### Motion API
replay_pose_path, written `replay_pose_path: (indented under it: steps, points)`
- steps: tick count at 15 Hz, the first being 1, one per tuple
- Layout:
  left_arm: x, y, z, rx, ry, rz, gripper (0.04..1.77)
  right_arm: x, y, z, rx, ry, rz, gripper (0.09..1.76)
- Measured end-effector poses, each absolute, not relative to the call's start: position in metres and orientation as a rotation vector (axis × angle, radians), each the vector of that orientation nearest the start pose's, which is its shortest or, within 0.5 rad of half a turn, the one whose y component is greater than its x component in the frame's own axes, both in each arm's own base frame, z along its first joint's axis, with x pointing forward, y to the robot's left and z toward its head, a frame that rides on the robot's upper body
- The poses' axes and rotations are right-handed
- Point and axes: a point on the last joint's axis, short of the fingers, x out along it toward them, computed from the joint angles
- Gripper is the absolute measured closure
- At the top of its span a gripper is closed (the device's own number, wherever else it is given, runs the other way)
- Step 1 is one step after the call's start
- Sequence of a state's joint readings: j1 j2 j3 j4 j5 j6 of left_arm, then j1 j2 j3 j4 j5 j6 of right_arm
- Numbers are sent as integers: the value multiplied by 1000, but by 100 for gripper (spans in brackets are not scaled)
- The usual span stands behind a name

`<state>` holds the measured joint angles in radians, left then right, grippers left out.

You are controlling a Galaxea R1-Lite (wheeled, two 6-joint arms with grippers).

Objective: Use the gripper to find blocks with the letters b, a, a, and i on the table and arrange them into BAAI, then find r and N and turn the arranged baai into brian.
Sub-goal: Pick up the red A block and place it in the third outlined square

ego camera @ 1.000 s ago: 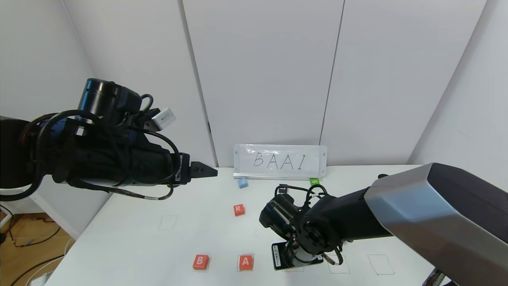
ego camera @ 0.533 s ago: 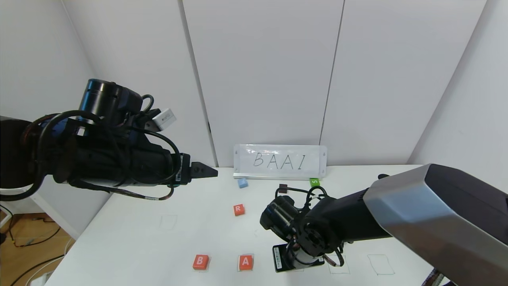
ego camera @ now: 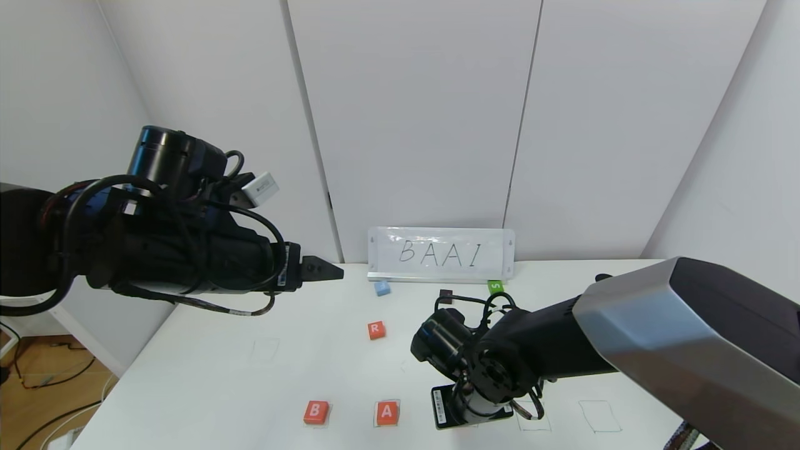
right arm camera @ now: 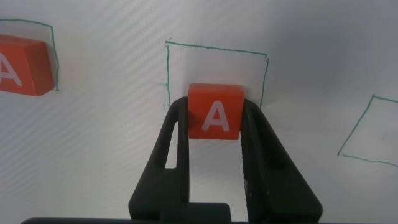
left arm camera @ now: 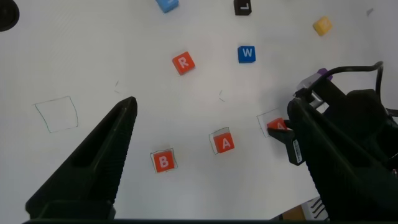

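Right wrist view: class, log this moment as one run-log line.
right end effector: shut on second A block, at third drawn square | B block, first A block: placed | left end effector: raised, idle

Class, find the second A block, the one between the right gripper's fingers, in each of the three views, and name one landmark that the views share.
Head view: not visible; the right gripper hides it.
Left wrist view: second A block peeks out beside the right arm, on a drawn square.
Right wrist view: centre, between the fingers, at a drawn square's edge.
Shared landmark: the first A block, next in the row.
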<state>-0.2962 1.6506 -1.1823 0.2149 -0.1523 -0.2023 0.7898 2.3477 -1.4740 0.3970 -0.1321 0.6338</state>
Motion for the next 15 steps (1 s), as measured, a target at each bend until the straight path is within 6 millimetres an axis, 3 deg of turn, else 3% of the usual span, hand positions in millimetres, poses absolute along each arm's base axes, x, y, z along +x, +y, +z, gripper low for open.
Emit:
replay_pose_path:
  steps: [7,11,15]
  points:
    - [280,-89,223,-141,728,-359,9,292,291,30,-31,1252,177,130]
    - [280,-89,223,-141,728,-359,9,292,291,30,-32,1253,178,83]
    - [280,-88,223,-141,727,-358,9,292,291,31,-32,1252,180,55]
